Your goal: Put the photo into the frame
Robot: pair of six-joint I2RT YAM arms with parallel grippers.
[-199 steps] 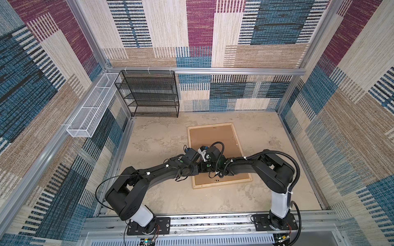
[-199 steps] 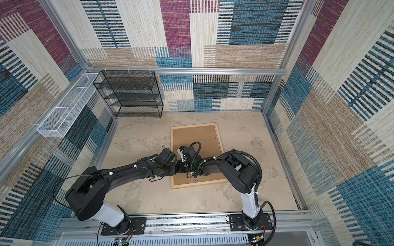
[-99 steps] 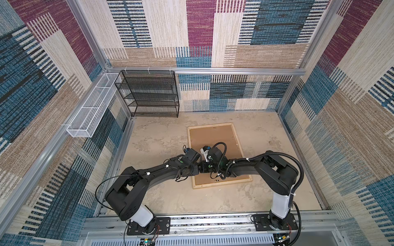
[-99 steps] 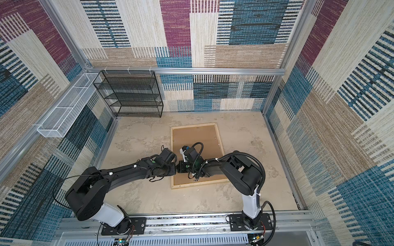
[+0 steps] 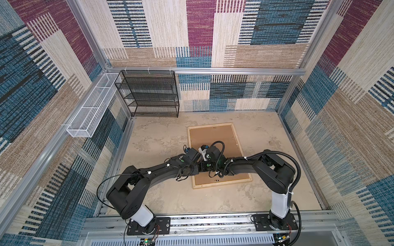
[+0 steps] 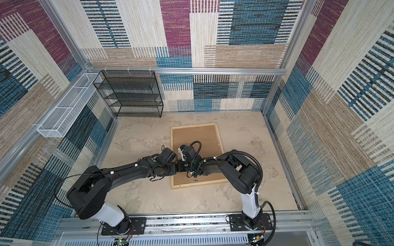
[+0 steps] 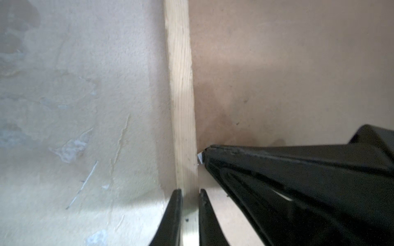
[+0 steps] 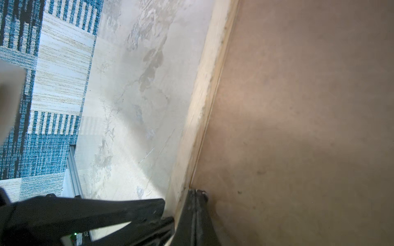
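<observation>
My two arms start at the near edge of the table (image 5: 170, 196) and lean in toward each other. The left arm (image 5: 153, 172) and the right arm (image 5: 243, 165) meet over the left side of the frame (image 5: 221, 184), about halfway along it.

From the left wrist I see my left gripper (image 7: 189, 190) closed down narrow on the frame (image 7: 181, 85). One of its fingers (image 7: 177, 213) is on the table side of the wood strip and the other is on the board side, both tight against it.

My right gripper (image 8: 196, 191) is squeezed all the way together. Its tip sits right in the seam where the frame (image 8: 204, 95) meets the brown board (image 8: 309, 85). In the left wrist view that same tip (image 7: 202, 155) touches the inner edge of the strip, and a tiny pale bit shows there (too small for me to tell what it is).

In both top views the frame (image 6: 198, 184) lies flat near the middle of the table, long sides running near to far. The board (image 5: 213, 136) fills the inside of it.

Farther back, a black wire rack (image 5: 149, 93) stands at the far left corner of the table. A white mesh basket (image 5: 91, 106) hangs along the left wall.
</observation>
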